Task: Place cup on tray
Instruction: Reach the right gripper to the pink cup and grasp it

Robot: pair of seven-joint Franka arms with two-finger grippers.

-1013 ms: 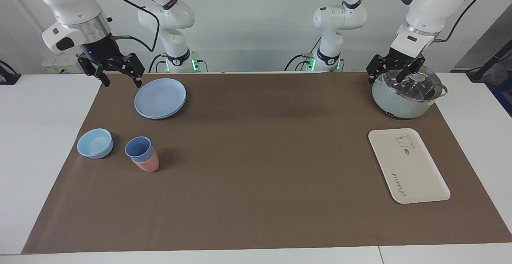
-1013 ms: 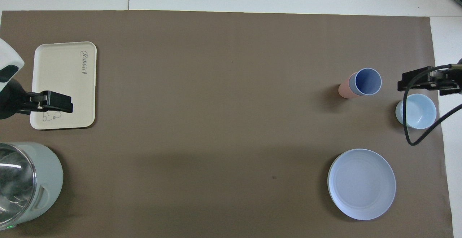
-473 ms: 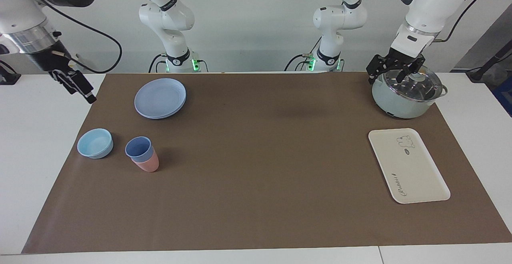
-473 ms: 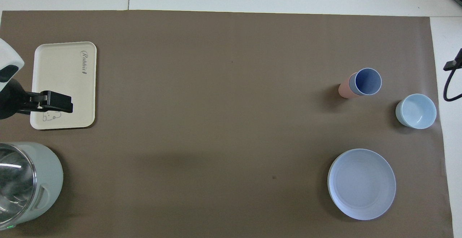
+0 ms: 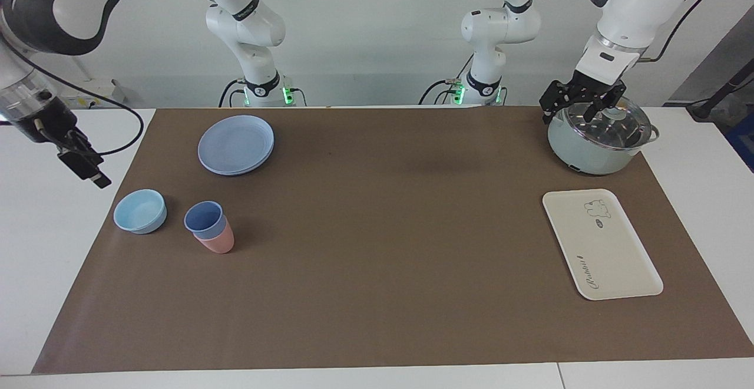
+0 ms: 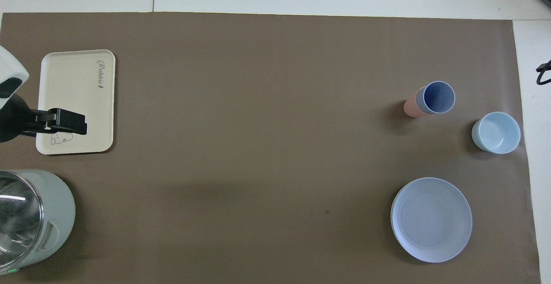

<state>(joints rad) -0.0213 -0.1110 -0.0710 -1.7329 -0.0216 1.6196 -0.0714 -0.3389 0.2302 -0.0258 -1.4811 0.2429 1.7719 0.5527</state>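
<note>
The periwinkle-blue cup (image 5: 204,218) stands upright, nested inside a salmon-pink cup (image 5: 218,241), near the right arm's end of the brown mat; it also shows in the overhead view (image 6: 438,97). The cream-white tray (image 5: 601,244) lies bare near the left arm's end and shows in the overhead view too (image 6: 75,86). My right gripper (image 5: 94,175) hangs over the white table top just off the mat's edge, beside the light-blue bowl and apart from the cup. My left gripper (image 5: 580,112) is open high above the table near the tray and waits.
A light-blue bowl (image 5: 140,211) stands beside the cups toward the right arm's end. A round blue plate (image 5: 235,144) lies nearer to the robots than the cups. A pale-green pot with a glass lid (image 5: 598,141) stands nearer to the robots than the tray.
My right gripper has swung away from the blue plate, out past the mat's edge and lower, over the white table. The left arm, cups and tray have not moved.
</note>
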